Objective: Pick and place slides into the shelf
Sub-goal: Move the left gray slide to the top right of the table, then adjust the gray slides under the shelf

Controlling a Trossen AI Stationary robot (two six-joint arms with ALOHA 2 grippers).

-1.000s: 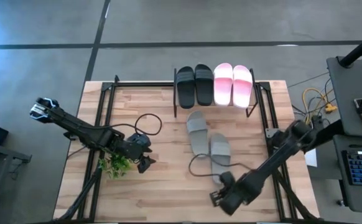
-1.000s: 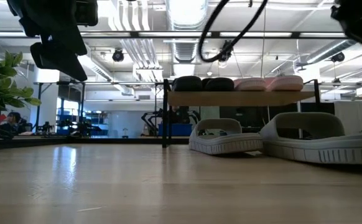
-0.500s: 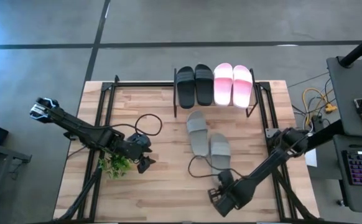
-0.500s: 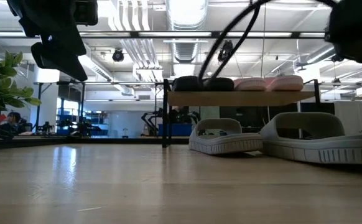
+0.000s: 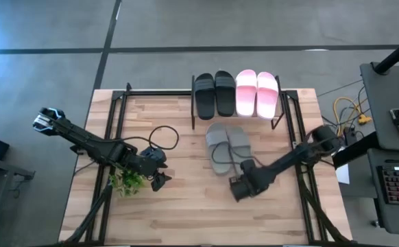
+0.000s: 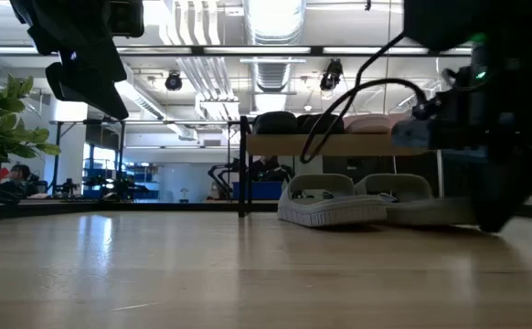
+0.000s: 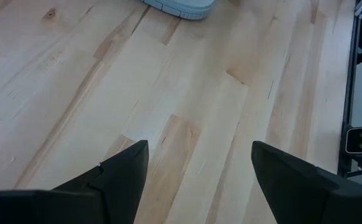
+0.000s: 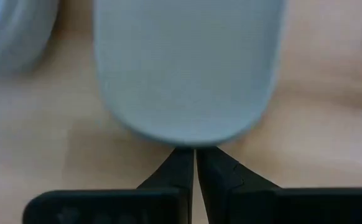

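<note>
The right gripper (image 5: 239,189) was placed low on the table (image 5: 186,213), just behind the heel of one grey slide (image 8: 187,68). In the right wrist view its fingers (image 8: 182,167) were seen pressed together, tips touching the rounded heel edge, with nothing pinched between them. The two grey slides (image 5: 225,145) were lying side by side on the table, just in front of the shelf (image 5: 235,113). The black pair (image 5: 214,94) and the pink pair (image 5: 256,92) were already set on the top board of the shelf.

Several risks could be judged from this position. The contact was made only by a narrow tip on a curved heel, so the slide could be turned aside instead of being pushed straight, and the neighbouring grey slide could be knocked out of line. The toe could also be caught against a black frame leg, if the lower tier was aimed at. A cable (image 5: 237,168) was seen lying across the slides near the gripper, and it could be snagged.

The left gripper (image 7: 196,180) was held with its fingers spread above bare wood, near a small plant (image 5: 126,182), well apart from the slides.
</note>
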